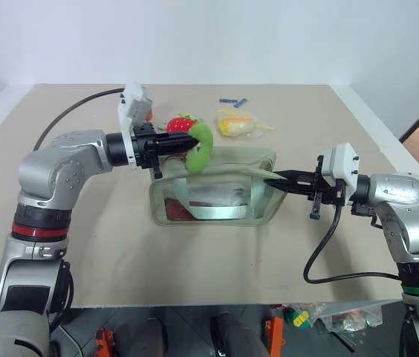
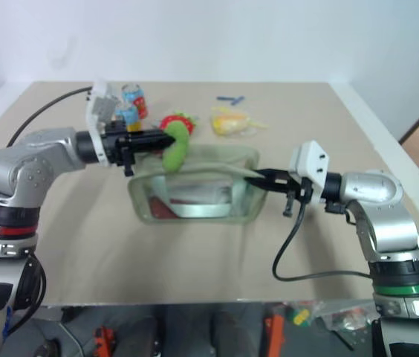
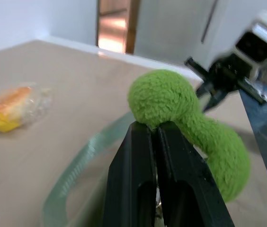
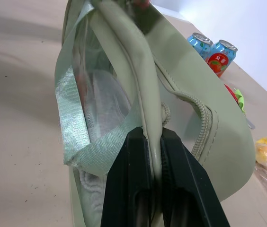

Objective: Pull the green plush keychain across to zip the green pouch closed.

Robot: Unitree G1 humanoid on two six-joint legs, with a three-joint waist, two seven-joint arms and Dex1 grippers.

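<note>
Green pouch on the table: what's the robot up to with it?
It is set up to zip it. The left gripper is shut on the green plush keychain above the pouch's left end. The right gripper is shut on a fabric edge at the right end of the green pouch, bracing it. The pouch stands on the table with items showing through its clear side. A strawberry plush and a yellow packet lie behind it.
</note>
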